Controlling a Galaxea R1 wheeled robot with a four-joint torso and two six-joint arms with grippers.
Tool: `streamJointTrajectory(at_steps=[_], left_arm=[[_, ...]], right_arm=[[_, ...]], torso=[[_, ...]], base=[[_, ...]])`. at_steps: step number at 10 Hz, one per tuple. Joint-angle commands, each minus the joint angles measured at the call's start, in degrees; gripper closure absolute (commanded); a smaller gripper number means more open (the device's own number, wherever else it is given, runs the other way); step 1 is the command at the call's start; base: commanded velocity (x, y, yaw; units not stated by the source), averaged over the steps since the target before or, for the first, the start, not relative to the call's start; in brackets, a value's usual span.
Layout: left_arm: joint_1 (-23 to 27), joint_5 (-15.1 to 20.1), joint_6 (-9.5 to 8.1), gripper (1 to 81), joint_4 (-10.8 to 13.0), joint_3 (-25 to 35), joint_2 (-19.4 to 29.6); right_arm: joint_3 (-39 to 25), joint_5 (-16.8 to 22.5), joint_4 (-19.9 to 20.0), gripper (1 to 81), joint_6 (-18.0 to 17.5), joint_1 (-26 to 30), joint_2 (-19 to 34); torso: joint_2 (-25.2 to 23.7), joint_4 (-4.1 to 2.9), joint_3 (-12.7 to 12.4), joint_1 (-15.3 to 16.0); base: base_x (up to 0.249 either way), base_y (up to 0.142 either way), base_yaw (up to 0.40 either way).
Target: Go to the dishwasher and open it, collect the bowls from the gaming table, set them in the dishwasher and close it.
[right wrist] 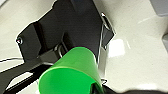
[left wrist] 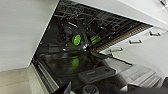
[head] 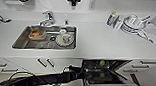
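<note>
The dishwasher point(head: 105, 72) stands open at about five o'clock in the head view, under the white counter point(head: 99, 42), its door dropped flat so the dark racks can be reached from above. A green bowl point(head: 102, 63) already sits in the rack, with a green glint on the door panel below it that looks like its reflection. The left arm point(head: 45, 81) reaches in from seven o'clock toward the opening; I cannot tell how its fingers are set. The right gripper point(right wrist: 96, 86) pinches the rim of a green cup point(right wrist: 71, 75), held over pale floor point(right wrist: 140, 37), likely waiting its turn. The sink point(head: 21, 40) with dishes lies at ten o'clock.
</note>
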State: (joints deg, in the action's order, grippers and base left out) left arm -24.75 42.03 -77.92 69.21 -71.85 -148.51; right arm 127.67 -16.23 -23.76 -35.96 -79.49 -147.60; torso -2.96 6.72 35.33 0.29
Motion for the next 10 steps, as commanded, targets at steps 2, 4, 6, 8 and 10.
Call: streamJointTrajectory(at_steps=[2,4,6,8,10], left_arm=[[-8.9,0.4,7.52,1.0,1.8,13.9,13.6],[-17.3,0.0,9.46,1.0,4.0,11.4,13.9],[-25.6,-0.1,9.37,1.0,9.9,9.1,13.8],[-33.2,-0.3,9.02,1.0,15.0,4.8,13.4],[-39.0,-2.8,7.35,1.0,19.7,-1.6,12.1]], right_arm=[[-12.5,-0.5,-0.5,81.1,-6.6,3.3,14.6],[-13.2,-3.7,-0.1,81.1,-7.8,5.6,17.3],[-15.9,-3.9,-0.1,81.1,-9.8,8.2,21.1],[-18.7,-3.5,-0.1,81.1,-11.3,12.0,25.3],[-22.3,-3.6,-0.1,81.1,-13.1,15.5,29.4]], torso=[[0.0,0.0,0.0,0.0],[0.0,0.0,0.0,0.0],[0.0,0.0,0.0,0.0],[0.0,0.0,0.0,0.0],[0.0,0.0,0.0,0.0]], base=[[0.0,0.0,0.0],[0.0,0.0,0.0],[0.0,0.0,0.0],[0.0,0.0,0.0],[0.0,0.0,0.0]])
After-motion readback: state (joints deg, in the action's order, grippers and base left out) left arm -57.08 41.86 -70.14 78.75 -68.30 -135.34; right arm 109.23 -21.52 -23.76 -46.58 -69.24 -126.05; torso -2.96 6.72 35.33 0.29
